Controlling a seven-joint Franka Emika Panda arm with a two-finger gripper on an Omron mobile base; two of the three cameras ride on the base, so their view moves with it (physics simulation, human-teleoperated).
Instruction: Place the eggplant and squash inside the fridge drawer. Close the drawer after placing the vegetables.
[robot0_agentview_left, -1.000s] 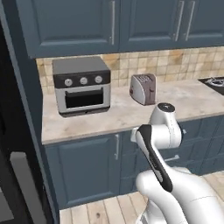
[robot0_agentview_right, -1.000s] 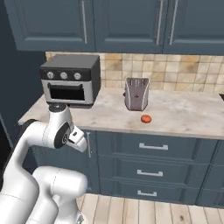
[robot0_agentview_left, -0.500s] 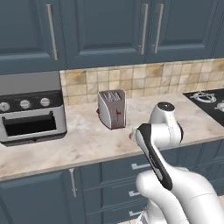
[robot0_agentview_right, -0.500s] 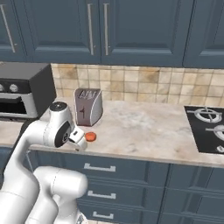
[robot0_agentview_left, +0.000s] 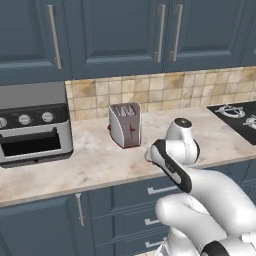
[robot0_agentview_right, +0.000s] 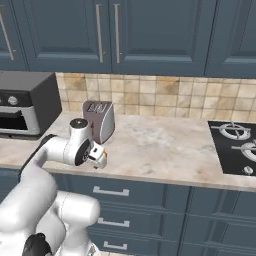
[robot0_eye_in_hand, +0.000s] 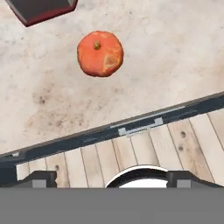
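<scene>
Hand view: tool (robot0_eye_in_hand: 112, 177) wide open (empty) above counter (robot0_eye_in_hand: 175, 65).

A round orange-red fruit (robot0_eye_in_hand: 100, 53) with a small brownish stem spot lies on the pale beige speckled stone counter (robot0_eye_in_hand: 166, 65), in the upper part of the view. Near it, at the top left corner, stands the base of a dark grey box-shaped appliance with a red lower edge (robot0_eye_in_hand: 40, 9); the two are apart. Below the counter edge runs a dark blue cabinet front (robot0_eye_in_hand: 131, 127) with a small metal handle, and under it is a light wooden plank floor (robot0_eye_in_hand: 175, 148).
</scene>
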